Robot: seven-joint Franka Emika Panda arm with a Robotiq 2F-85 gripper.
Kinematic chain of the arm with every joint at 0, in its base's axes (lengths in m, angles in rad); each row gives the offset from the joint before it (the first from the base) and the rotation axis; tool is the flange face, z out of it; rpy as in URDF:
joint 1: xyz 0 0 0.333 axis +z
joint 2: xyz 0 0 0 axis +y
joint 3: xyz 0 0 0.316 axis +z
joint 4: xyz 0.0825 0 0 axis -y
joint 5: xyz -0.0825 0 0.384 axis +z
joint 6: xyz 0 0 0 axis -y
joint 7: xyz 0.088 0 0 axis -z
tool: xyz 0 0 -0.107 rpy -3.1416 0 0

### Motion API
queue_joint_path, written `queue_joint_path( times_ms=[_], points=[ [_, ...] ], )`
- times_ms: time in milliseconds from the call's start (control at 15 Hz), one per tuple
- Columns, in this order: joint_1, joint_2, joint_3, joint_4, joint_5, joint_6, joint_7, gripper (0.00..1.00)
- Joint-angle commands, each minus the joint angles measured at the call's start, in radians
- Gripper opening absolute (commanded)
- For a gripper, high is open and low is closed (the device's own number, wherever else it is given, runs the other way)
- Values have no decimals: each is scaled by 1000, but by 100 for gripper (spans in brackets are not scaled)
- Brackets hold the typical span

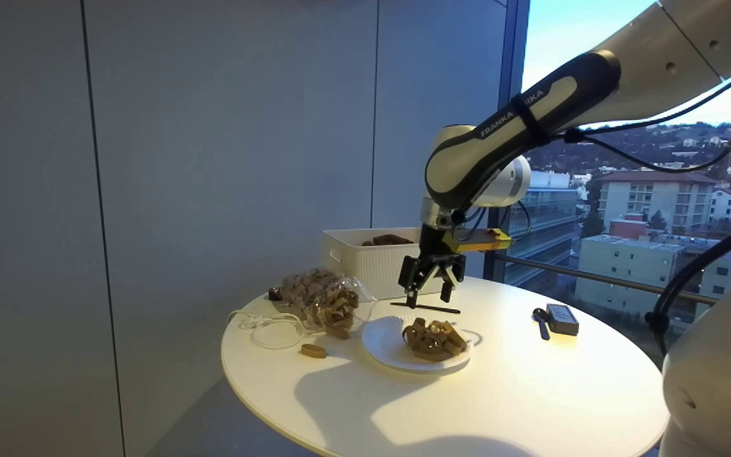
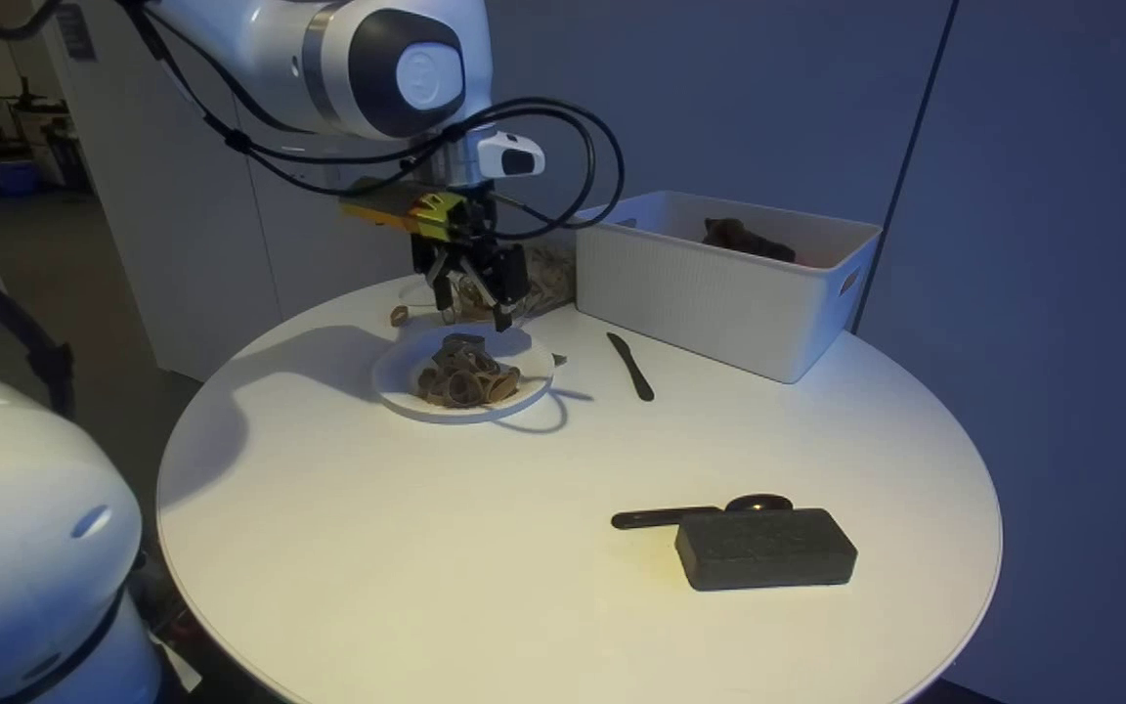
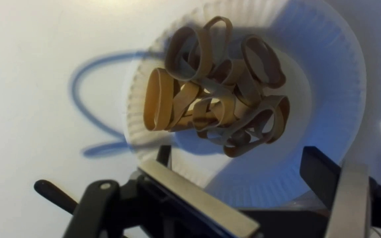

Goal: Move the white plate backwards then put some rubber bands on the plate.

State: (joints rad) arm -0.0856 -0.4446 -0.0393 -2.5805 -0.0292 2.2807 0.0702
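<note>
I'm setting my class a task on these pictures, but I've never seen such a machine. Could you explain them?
This is a robot arm ending in a two-fingered pincer, open and holding nothing. Two pictures come from cameras outside the robot; the close-up comes from one on its wrist. On the round table, a white plate carries a heap of rubber bands. Around it are a clear bag of more bands, a black knife, a black spoon beside a dark block, and a pale bin.

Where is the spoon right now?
In an exterior view, the spoon lies on the right side of the table, to the right of the plate and just left of the dark block.
</note>
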Motion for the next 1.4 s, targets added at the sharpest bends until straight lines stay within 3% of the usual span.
queue_joint_path(
  times_ms=[0, 267, 333, 533, 933, 1133, 1333],
  points=[
    [-25, -10, 29, 1, 18, 57, 162, 100],
    [4, 9, 107, -2, 32, 117, 331, 100],
    [-12, 5, 71, -1, 13, 80, 259, 100],
    [1, 12, 112, -2, 17, 94, 319, 100],
    [-1, 13, 109, -2, 18, 97, 322, 100],
    [-51, -5, 124, -11, -37, 102, 397, 100],
    [-141, -4, 95, -9, -76, 84, 490, 100]
  ],
)
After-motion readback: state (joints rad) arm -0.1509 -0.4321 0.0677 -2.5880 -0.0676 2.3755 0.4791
